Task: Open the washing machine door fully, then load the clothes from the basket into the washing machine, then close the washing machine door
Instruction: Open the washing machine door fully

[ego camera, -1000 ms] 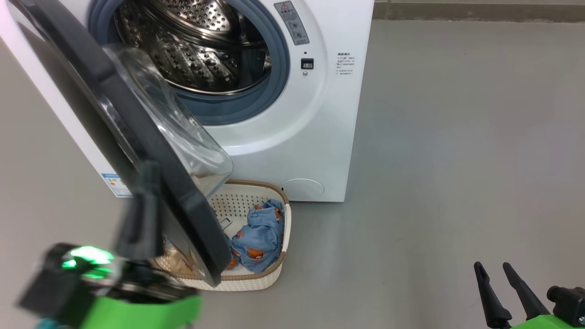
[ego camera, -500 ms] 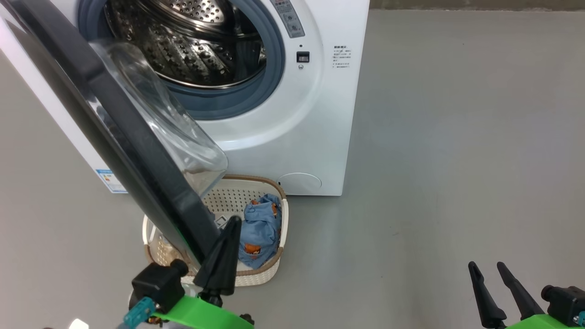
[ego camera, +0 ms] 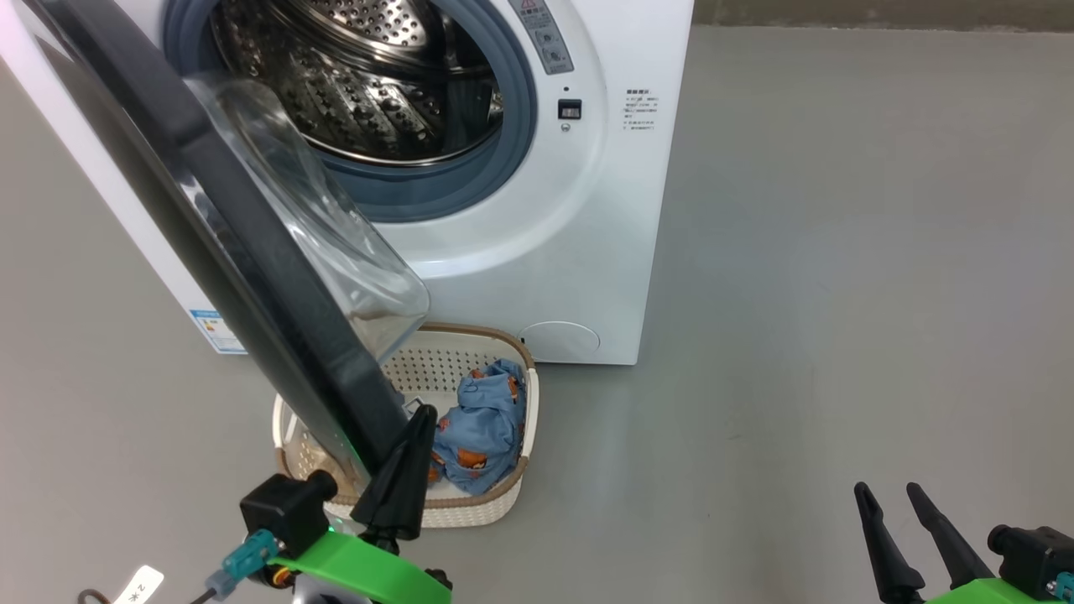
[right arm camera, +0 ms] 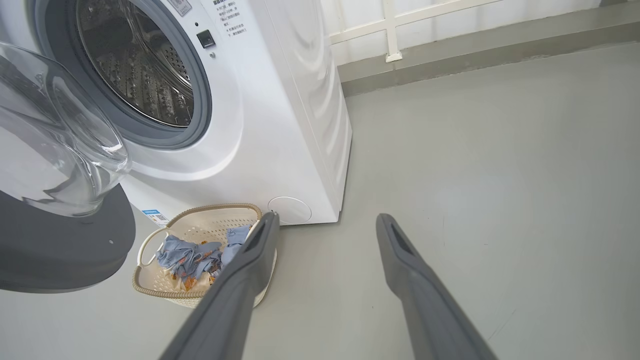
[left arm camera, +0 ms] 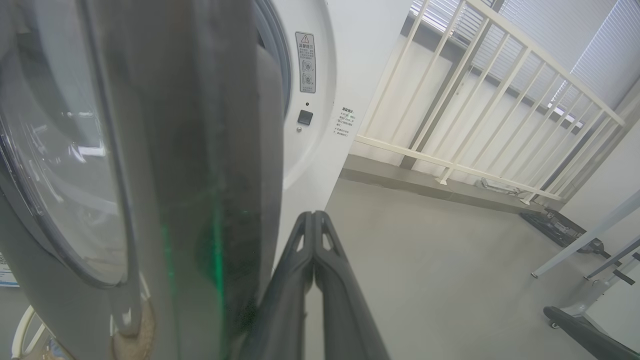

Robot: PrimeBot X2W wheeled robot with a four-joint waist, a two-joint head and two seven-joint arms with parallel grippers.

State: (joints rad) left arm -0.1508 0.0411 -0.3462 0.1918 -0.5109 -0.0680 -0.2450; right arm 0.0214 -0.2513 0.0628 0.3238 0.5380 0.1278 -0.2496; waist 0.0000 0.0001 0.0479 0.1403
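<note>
The left end effector [ego camera: 422, 413], closed tight and empty, sits beside the washing machine door [ego camera: 277, 319], best pushed steadily along its hinge arc, while the right end effector [ego camera: 886, 488] hangs wide open.

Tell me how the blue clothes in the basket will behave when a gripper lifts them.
The clothes lie crumpled in soft folds, so they will probably droop floppily from a pinch. The fabric looks thin, so likely light. Heaped loose in the basket, a pinch may lift only part.
</note>
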